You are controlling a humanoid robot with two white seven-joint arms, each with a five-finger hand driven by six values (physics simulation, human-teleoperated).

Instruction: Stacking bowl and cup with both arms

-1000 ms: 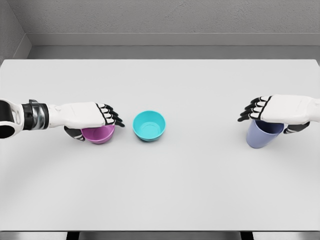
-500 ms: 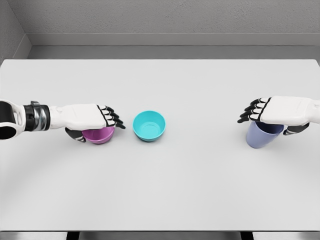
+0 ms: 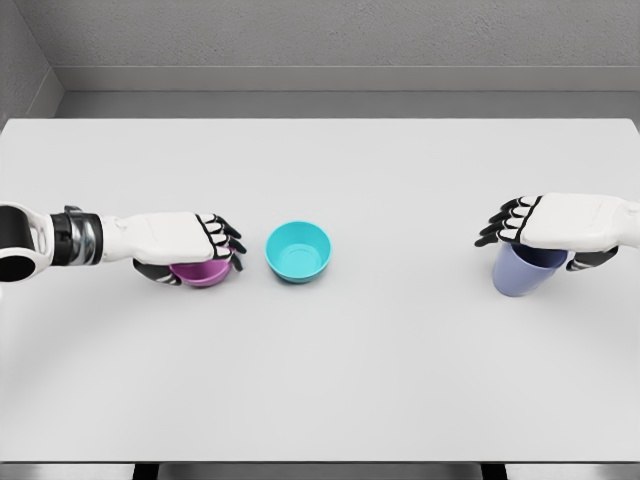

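Pink bowl [image 3: 203, 272] sits just left of teal bowl [image 3: 298, 251] on desk [image 3: 400, 360], left hand [image 3: 175, 238] clamped over it; right hand [image 3: 560, 222] grips cup [image 3: 522, 272], far right.

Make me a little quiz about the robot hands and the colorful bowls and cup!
1. True or false: the teal bowl sits between the purple bowl and the blue cup.
2. Which hand covers the purple bowl: A) left hand B) right hand?
3. Fill in: nothing is stacked in the ___ bowl.

Key: 1 true; 2 A; 3 teal.
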